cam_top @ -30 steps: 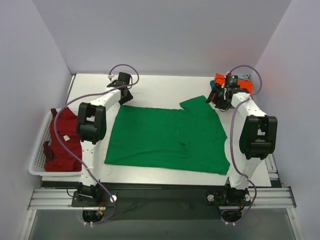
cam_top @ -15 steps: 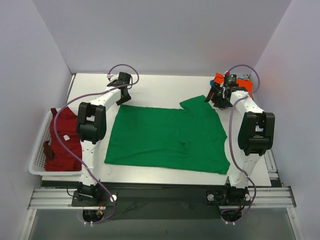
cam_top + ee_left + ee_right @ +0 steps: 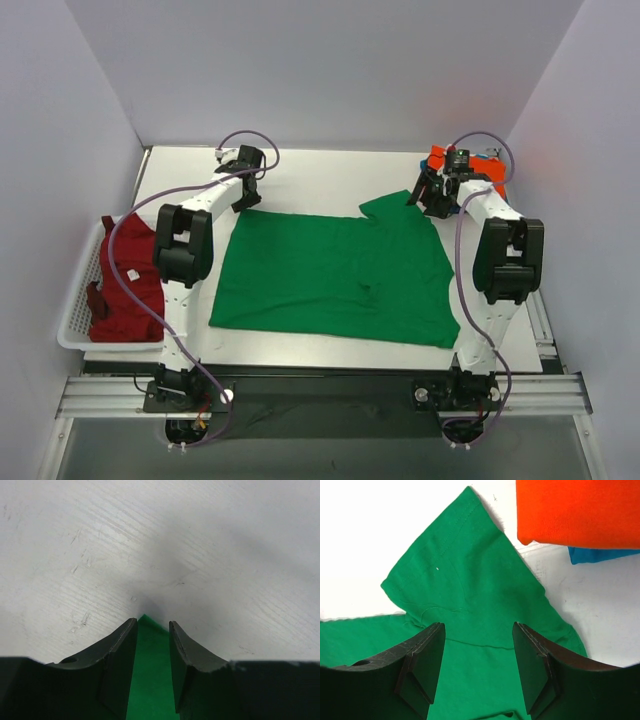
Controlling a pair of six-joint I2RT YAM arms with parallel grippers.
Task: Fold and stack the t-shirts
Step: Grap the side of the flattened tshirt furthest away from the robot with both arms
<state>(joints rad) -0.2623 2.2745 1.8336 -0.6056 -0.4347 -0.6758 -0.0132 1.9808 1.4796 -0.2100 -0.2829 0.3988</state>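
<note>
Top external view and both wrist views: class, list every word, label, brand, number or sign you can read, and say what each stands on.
Readable text: none in any view.
White tag beside the left arm: too small to read.
Green t-shirt, orange-red t-shirt, blue t-shirt: plain, no print shows.
</note>
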